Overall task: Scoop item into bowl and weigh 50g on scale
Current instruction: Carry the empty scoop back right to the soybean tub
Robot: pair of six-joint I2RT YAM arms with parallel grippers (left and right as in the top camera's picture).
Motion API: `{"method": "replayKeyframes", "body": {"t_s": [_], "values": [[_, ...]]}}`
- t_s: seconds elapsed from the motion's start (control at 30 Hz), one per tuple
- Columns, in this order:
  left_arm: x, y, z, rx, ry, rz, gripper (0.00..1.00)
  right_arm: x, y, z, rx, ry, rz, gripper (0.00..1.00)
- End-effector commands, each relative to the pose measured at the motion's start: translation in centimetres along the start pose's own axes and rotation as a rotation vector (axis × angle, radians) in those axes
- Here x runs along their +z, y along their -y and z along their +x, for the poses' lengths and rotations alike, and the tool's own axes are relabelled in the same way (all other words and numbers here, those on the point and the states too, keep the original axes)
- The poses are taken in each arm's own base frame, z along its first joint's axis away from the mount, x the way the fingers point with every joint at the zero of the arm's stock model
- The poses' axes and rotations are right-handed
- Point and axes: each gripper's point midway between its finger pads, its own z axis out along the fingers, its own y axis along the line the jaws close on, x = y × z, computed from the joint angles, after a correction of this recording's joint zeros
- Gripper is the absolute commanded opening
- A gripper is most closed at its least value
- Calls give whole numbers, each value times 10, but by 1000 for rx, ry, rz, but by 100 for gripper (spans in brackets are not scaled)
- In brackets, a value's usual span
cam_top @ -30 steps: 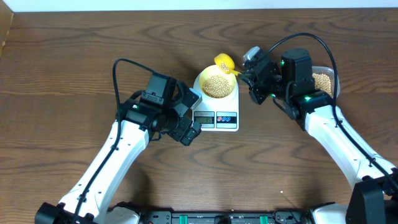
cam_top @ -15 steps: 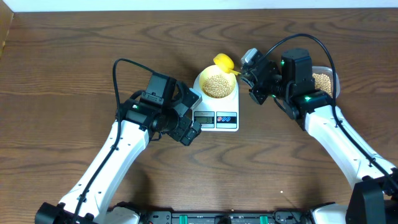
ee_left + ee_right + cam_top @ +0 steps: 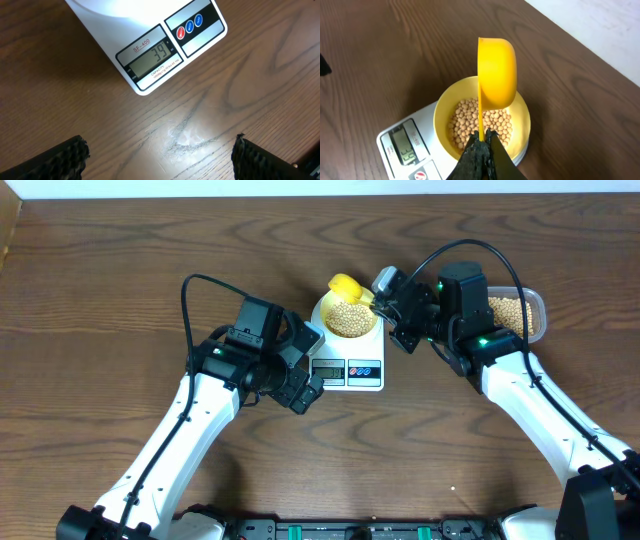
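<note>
the yellow scoop (image 3: 345, 286) has just swung left and now tips over the bowl (image 3: 438, 116) at upper centre, your right jaws pinching its handle; left jaws spread, empty. beans (image 3: 480, 122) sit in the bowl on the scale (image 3: 145, 30), which reads 39, so more is likely needed

The right pincer (image 3: 481, 143) has carried the scoop (image 3: 496, 70) leftward, over the bowl (image 3: 440, 119).
</note>
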Motion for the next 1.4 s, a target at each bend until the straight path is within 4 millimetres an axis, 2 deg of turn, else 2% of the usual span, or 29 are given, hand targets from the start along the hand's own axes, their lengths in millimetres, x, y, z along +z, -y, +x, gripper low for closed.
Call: {"method": "replayKeyframes", "body": {"t_s": [0.0, 0.1, 0.23, 0.3, 0.37, 0.47, 0.63, 0.83, 1.03, 1.1, 1.27, 1.37], "values": [[0, 0, 1, 18, -5, -5, 94, 0, 6, -10, 188, 38, 14, 1], [0, 0, 1, 18, -5, -5, 94, -9, 28, -27, 356, 129, 59, 1], [0, 0, 1, 18, -5, -5, 94, -28, 57, -35, 467, 203, 122, 1], [0, 0, 1, 18, -5, -5, 94, -49, 84, -26, 532, 218, 187, 1], [0, 0, 1, 18, -5, -5, 94, -63, 101, -17, 569, 216, 233, 1], [0, 0, 1, 18, -5, -5, 94, -80, 120, -2, 641, 212, 286, 1], [0, 0, 1, 18, -5, -5, 94, -101, 144, 38, 831, 159, 383, 2], [0, 0, 1, 18, -5, -5, 94, -120, 155, 75, 956, 77, 511, 2], [0, 0, 1, 18, -5, -5, 94, -146, 157, 93, 973, 3, 667, 2], [0, 0, 1, 18, -5, -5, 94, -154, 155, 99, 977, -29, 709, 2], [0, 0, 2, 18, -5, -4, 94, -155, 144, 117, 1005, -116, 719, 2], [0, 0, 1, 18, -5, -5, 94, -166, 141, 137, 1002, -209, 799, 2]]}}
